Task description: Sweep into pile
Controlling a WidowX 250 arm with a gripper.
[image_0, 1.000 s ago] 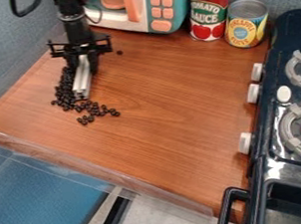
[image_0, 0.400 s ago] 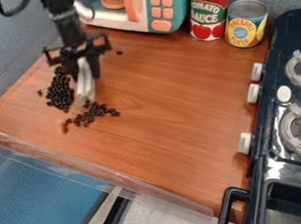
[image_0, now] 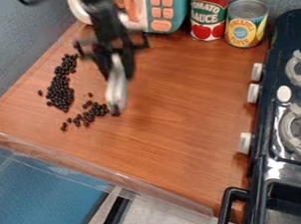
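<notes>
My gripper (image_0: 115, 65) hangs over the left-centre of the wooden counter, shut on a silvery-white bar-like tool (image_0: 116, 90) that points downward. The tool's lower tip is at the right end of a smaller cluster of black beans (image_0: 90, 114). Further left, a longer, denser band of black beans (image_0: 59, 90) runs from near the wall down toward the front. Stray beans lie around both groups, one at the far left and one between them.
A toy microwave (image_0: 164, 7) stands at the back, beside a tomato can (image_0: 209, 11) and a pineapple can (image_0: 245, 24). The toy stove (image_0: 283, 141) lines the right side. The counter's front edge (image_0: 98, 166) slants across below.
The gripper and tool have moved right, away from the long band of beans. A few beans shifted: one now lies apart at the far left, and the lower cluster is spread further left.
</notes>
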